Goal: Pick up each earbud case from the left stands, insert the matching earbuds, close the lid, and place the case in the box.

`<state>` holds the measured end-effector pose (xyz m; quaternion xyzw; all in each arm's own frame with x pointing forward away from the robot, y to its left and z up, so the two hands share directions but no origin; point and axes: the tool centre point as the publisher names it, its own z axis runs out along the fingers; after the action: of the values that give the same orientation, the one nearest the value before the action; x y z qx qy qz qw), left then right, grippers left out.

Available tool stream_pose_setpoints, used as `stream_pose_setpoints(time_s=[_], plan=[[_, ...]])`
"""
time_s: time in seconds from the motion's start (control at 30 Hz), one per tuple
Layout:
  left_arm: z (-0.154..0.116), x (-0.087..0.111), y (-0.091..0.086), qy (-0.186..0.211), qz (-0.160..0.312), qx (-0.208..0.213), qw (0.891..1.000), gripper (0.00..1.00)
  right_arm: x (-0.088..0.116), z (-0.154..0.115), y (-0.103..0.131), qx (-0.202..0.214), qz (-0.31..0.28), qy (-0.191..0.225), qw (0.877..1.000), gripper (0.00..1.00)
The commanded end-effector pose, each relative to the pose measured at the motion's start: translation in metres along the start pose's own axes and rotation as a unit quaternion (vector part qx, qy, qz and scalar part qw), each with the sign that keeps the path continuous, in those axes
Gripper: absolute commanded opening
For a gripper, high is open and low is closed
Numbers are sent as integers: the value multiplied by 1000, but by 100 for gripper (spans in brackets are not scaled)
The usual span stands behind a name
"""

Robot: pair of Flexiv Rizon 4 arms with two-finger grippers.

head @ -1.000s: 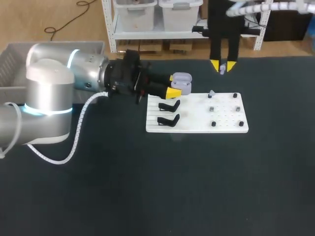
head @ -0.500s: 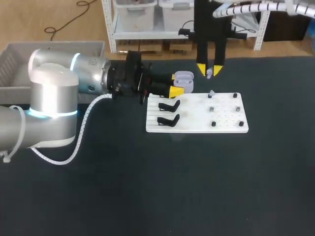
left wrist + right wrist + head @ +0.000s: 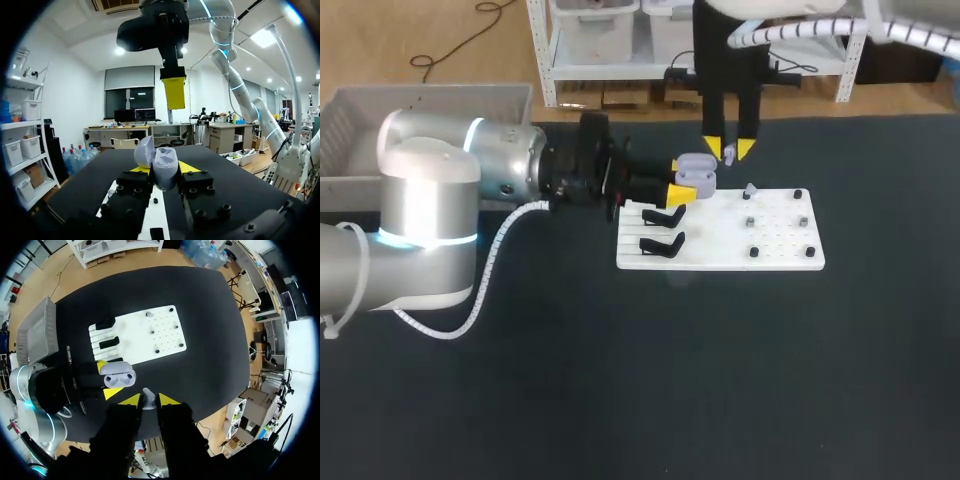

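Case point(image 3: 694, 172), lid open, both sockets bare, pinched in left pincer point(image 3: 677, 179); right pincer point(image 3: 729, 151), just above, pinches a half-hidden earbud point(image 3: 729, 160).

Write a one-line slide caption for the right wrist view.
Right claw holds an earbud near the open earbud case gripped by the left claw, white board beyond.

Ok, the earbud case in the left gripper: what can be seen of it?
The earbud case is a small rounded shell, pale lavender-grey, like smooth plastic. Its lid stands hinged open; the right wrist view shows two wells that look empty. The left gripper is shut on it, a yellow tip on each side, holding it off the table by the stand end of the white board. The right gripper, holding an earbud, hangs close without touching.
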<state>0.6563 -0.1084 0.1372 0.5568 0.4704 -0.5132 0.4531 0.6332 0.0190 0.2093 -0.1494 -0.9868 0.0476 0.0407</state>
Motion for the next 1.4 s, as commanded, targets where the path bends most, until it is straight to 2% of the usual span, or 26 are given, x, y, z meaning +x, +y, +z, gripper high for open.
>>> stream_pose_setpoints(time_s=[0.03,0.2,0.87,0.93,1.07,1.4], plan=[[0,1,1,1,-1,4,1000,0,-3,3,6,8,3,3,1000,0],[1,3,2,2,-2,8,1000,0,-6,12,11,16,7,10,1000,0],[2,3,2,3,-3,10,1000,0,-5,12,12,13,8,15,1000,0],[2,3,2,3,-3,10,1000,0,-5,8,17,-4,25,13,1000,0],[2,3,2,3,-3,10,1000,0,-7,9,23,-7,66,9,998,0],[2,3,2,3,-3,10,1000,0,0,8,29,3,138,13,990,0]])
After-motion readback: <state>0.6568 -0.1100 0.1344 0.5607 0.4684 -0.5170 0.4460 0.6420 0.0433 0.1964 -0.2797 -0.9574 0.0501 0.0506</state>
